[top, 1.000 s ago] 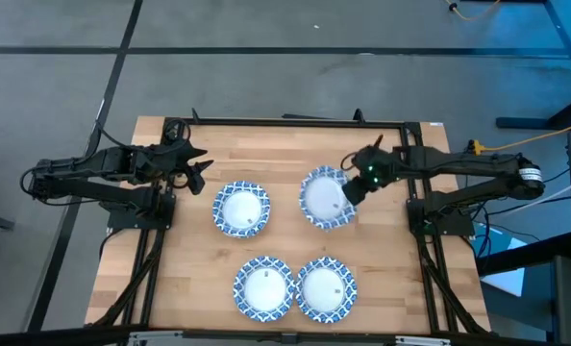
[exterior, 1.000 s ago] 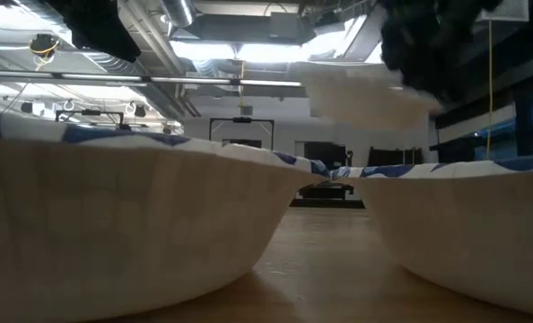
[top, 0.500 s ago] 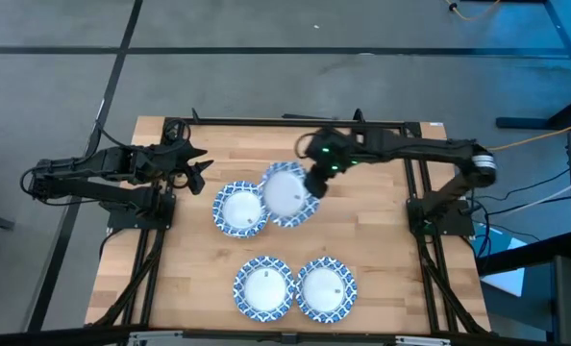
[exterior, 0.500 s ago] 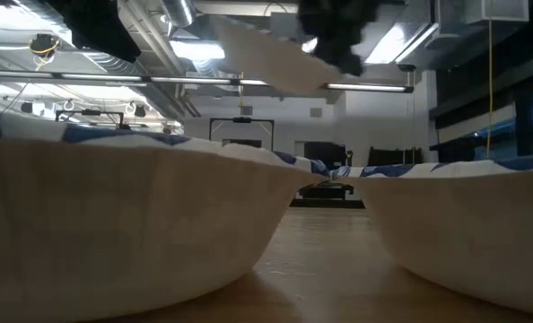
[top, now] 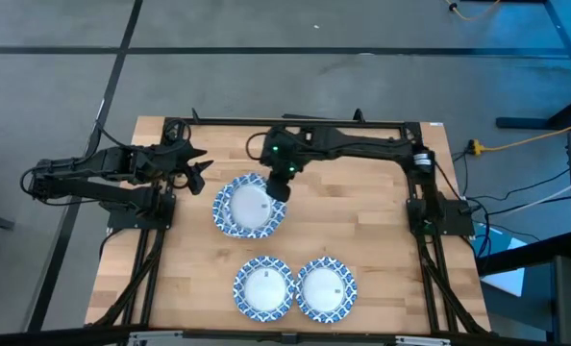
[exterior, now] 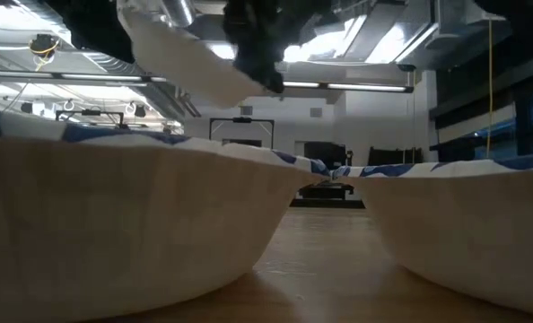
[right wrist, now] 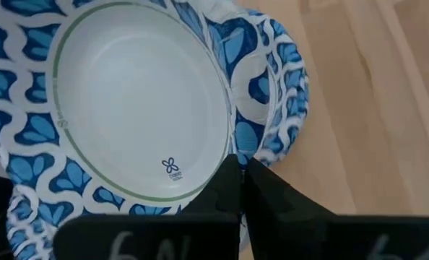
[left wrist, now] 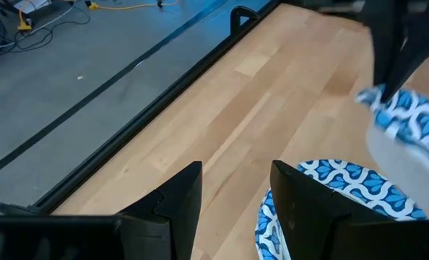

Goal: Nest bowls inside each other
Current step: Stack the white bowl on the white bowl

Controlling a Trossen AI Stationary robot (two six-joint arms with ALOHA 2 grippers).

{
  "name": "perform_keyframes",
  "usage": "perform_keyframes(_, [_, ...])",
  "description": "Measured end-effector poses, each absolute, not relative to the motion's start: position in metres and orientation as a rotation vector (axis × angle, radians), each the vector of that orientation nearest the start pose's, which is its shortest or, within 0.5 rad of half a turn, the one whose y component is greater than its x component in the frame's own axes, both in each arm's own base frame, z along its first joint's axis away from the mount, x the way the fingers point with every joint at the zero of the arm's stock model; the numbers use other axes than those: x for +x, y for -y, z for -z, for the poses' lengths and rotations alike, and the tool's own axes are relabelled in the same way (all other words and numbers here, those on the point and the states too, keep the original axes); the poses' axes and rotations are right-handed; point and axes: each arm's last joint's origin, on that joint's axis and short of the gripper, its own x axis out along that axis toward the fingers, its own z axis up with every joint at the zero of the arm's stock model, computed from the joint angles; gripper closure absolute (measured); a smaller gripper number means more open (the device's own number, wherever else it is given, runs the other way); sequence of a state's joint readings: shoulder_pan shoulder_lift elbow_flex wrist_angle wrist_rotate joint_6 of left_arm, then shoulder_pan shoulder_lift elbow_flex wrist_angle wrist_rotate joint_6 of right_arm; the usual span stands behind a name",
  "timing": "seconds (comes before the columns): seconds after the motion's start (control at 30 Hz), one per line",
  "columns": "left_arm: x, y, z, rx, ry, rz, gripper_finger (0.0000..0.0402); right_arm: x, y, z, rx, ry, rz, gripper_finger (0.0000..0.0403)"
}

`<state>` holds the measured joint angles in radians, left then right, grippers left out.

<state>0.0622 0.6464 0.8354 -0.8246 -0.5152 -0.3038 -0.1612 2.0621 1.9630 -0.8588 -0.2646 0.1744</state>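
My right gripper (top: 278,183) reaches across to the table's left half, shut on a blue-and-white rimmed bowl (right wrist: 139,101). It carries that bowl in the air right above another bowl (right wrist: 283,94), which sits on the table by its base. From the low view the carried bowl (exterior: 186,63) hangs tilted. Two more bowls (top: 264,286) (top: 326,288) stand side by side near the near edge. My left gripper (left wrist: 236,202) is open, waiting left of the pair (top: 197,168). My right gripper pinches the carried bowl's wavy rim (right wrist: 232,155) between its two fingers, on the bowl's far-right side. The fingers slant down from the table's far right. The bowl is lifted clear and tilted, just over the bowl below it.
A dark metal frame (top: 295,121) borders the wooden table top (top: 362,221) along its far edge and sides. Bare wood lies to the right of the stacked pair. The two near bowls fill the low view's foreground (exterior: 114,224) (exterior: 464,224).
My right gripper has swung from the table's right-middle toward its left, carrying the bowl with it. The bowl has gone from beside the left bowl to directly above it and has tipped on the way. My left arm has kept still.
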Motion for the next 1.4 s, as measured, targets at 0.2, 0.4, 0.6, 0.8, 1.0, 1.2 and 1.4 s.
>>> perform_keyframes(0.2, [0.113, -0.021, -0.312, -0.144, -0.538, -0.638, 0.0243, 0.461, 0.067, -0.27, 0.353, -0.985, -0.02, 0.0397])
perform_keyframes(0.4, [0.112, -0.021, -0.312, -0.144, -0.539, -0.638, 0.0243, 0.471, 0.069, -0.251, 0.355, -1.004, -0.019, 0.0397])
perform_keyframes(0.6, [0.112, -0.021, -0.312, -0.142, -0.544, -0.638, 0.0243, 0.479, 0.07, -0.245, 0.352, -0.968, -0.021, 0.0397])
perform_keyframes(0.8, [0.112, -0.021, -0.312, -0.142, -0.544, -0.639, 0.0243, 0.484, 0.071, -0.245, 0.359, -0.92, -0.017, 0.0397])
perform_keyframes(1.0, [0.112, -0.021, -0.312, -0.142, -0.544, -0.638, 0.0243, 0.486, 0.072, -0.242, 0.356, -0.915, -0.01, 0.0396])
perform_keyframes(1.2, [0.112, -0.021, -0.312, -0.142, -0.544, -0.639, 0.0243, 0.486, 0.072, -0.235, 0.361, -0.942, -0.004, 0.0396])
perform_keyframes(1.4, [0.112, -0.021, -0.312, -0.143, -0.543, -0.638, 0.0243, 0.483, 0.074, -0.233, 0.34, -0.974, 0.042, 0.0396])
